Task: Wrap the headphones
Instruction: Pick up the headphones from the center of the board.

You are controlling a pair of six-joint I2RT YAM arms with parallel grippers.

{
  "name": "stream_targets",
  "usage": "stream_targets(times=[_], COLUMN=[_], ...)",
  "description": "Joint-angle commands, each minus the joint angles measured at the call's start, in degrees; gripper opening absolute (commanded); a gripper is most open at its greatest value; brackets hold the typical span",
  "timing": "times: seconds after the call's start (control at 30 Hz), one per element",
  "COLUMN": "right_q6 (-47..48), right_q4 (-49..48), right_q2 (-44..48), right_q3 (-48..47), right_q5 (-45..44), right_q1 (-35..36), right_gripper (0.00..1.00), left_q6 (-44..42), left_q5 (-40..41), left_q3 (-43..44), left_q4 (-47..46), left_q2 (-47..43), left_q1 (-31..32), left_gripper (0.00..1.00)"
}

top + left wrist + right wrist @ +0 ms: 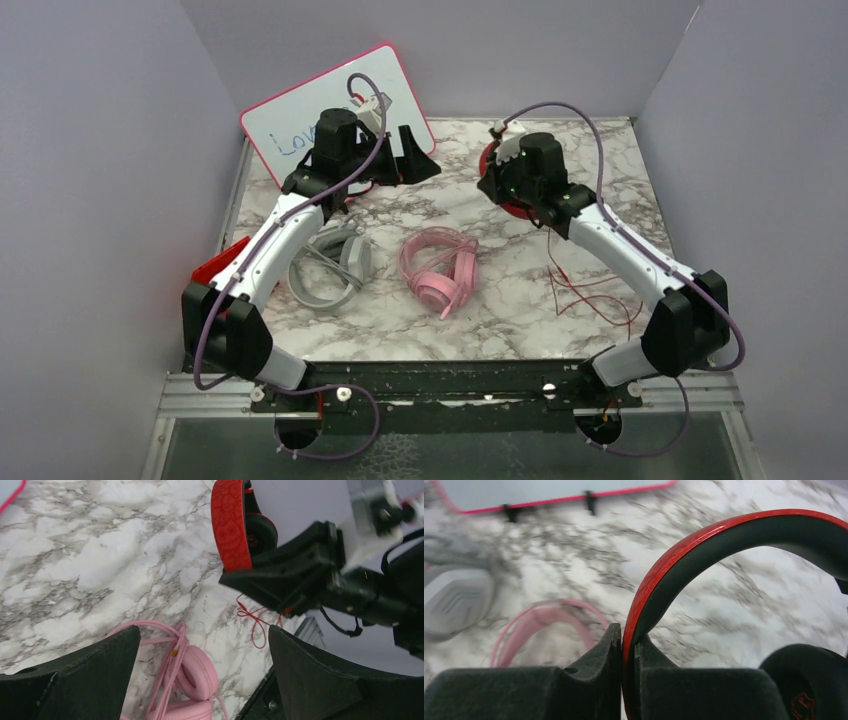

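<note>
My left gripper [204, 632] hangs near the middle of the table [500, 320], towards the back, jaws wide apart and empty; nearer me the grey headphones [330, 272] and pink headphones [440, 268] lie side by side. Further right, my right gripper [626, 635] is clamped on the band of the red-and-black headphones [684, 555]. I judge this the pick-up before winding; next I must pass the red-and-black headphones to my left gripper. From overhead the wrist hides most of the red pair, and I cannot find the plug
</note>
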State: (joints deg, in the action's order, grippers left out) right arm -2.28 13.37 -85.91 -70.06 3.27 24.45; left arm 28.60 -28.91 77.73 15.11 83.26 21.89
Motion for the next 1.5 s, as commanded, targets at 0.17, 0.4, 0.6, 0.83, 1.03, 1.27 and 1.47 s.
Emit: stream_targets(times=[0.17, 0.4, 0.6, 0.83, 1.03, 1.27, 1.47], right_q6=[12.0, 13.0, 13.9, 15.2, 16.8, 17.0, 12.0], right_q4=[-9.0, -9.7, -7.9, -5.7, -4.2, -5.7, -0.3], right_q2=[4.9, 5.0, 3.5, 3.0, 3.2, 6.5, 10.4], right_q3=[2.1, 1.5, -0.5, -2.2, -3.2, -0.9, -6.4], right_q5=[11.5, 14.0, 14.3, 13.3, 13.7, 11.5, 3.6], right_q1=[10.7, 13.7, 14.9, 16.2, 17.2, 17.8, 17.8], right_gripper=[0.00, 0.00, 0.00, 0.00, 0.00, 0.38, 0.78], left_q6=[26.3, 25.5, 21.1, 15.3, 11.8, 10.3, 9.0], left_q5=[-12.1, -8.1, -5.8, -1.3, -1.0, -3.6, -4.7], left_q3=[-12.6, -13.1, -9.1, -5.1, -1.5, 1.1, 2.6], left_q4=[-32.4, -31.1, -26.8, -19.1, -16.0, -14.4, -13.3], left_q2=[2.2, 3.9, 5.7, 7.3, 9.0, 8.6, 5.9], left_q1=[-0.8, 1.0, 3.0, 3.3, 3.2, 0.6, -4.2], left_gripper=[0.94, 0.89, 0.94, 0.72, 0.55, 0.19, 0.11])
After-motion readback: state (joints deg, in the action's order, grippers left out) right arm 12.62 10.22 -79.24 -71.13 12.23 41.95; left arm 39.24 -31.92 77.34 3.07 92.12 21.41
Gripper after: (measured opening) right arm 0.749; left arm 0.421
